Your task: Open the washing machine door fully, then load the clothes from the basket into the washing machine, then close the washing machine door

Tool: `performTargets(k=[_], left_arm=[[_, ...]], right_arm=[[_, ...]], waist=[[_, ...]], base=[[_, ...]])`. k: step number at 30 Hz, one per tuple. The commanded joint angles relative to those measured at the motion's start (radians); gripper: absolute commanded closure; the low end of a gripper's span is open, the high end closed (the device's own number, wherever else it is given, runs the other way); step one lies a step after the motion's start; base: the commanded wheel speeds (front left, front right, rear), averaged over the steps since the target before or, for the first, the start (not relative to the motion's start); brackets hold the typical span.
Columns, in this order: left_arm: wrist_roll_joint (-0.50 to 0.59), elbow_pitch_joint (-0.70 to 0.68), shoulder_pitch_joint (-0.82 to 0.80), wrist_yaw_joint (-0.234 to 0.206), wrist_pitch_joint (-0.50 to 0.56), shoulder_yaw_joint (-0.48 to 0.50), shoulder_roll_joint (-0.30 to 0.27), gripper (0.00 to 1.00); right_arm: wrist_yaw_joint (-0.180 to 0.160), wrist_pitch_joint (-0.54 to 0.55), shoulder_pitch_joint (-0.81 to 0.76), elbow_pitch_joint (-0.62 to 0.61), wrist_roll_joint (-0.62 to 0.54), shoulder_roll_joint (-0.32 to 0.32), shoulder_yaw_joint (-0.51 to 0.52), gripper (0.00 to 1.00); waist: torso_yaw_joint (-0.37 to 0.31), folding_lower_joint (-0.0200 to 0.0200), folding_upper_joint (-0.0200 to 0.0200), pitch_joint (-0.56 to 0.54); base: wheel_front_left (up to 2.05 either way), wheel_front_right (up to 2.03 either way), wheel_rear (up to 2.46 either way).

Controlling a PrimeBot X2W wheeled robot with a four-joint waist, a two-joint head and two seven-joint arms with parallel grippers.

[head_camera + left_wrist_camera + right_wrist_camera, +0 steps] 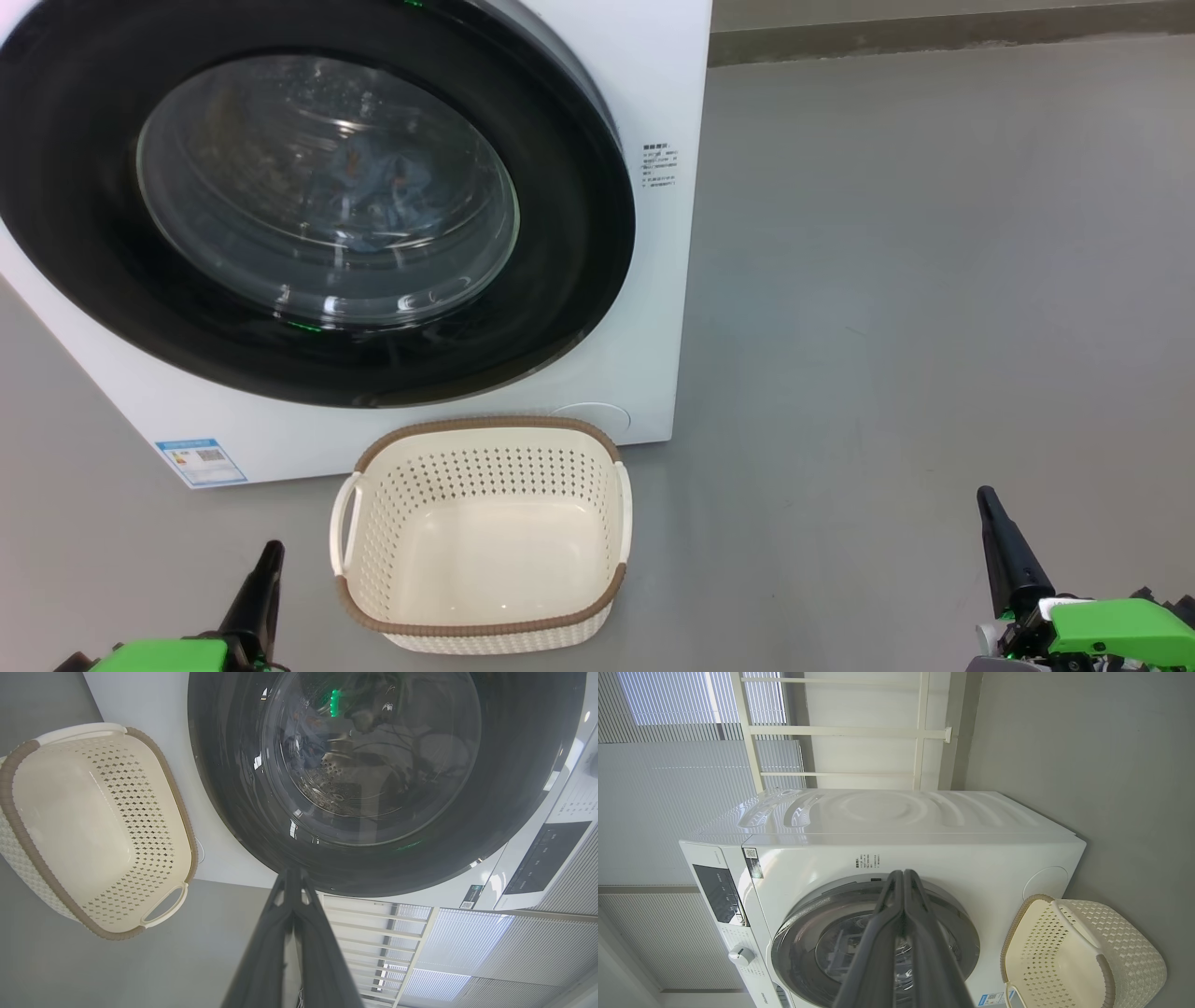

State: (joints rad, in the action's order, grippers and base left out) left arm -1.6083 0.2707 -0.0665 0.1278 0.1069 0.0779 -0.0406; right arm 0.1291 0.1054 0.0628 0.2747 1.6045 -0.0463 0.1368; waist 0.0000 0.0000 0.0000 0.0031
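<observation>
**Q:** What do you have around you, item by item?

**A:**
- Item one: the washing machine [667, 233], white, far left, standing on the grey floor [915, 280].
- Item two: the washing machine door [569, 233], black rim, lying closed against the machine's front.
- Item three: the basket [485, 627], on the floor just near of the machine and below the door, between your two arms. Its bare cream bottom shows.
- Item four: a blue label sticker [201, 460], low on the machine's front, left of the basket.

**Q:** And the clothes?

**A:** The clothes [373, 201] are pale blue folds inside the drum, behind the door glass. Reflections blur them, so you cannot count the pieces or read the print.

**Q:** Fingers?

**A:** Your left gripper [269, 558], near left, has its fingers clenched together, grasping nothing. Your right gripper [986, 502], near right, is likewise clenched and bare. Both are well apart from the basket and the door. In the head view the machine's top and left edge are cut off.
</observation>
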Motion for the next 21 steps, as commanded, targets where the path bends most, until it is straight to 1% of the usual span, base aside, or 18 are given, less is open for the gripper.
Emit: performTargets(k=[1, 21], left_arm=[[0.0, -0.026, -0.042, 0.003, 0.006, 0.036, -0.011, 1.0], [0.0, -0.026, -0.042, 0.003, 0.007, 0.036, -0.01, 1.0]], right_arm=[[0.002, 0.008, 0.045, -0.03, 0.003, -0.004, -0.022, 1.0], [0.002, 0.009, 0.045, -0.03, 0.003, -0.004, -0.022, 1.0]], waist=[[0.0, 0.0, 0.0, 0.0], [0.0, 0.0, 0.0, 0.0]], base=[[0.0, 0.0, 0.0], [0.0, 0.0, 0.0]])
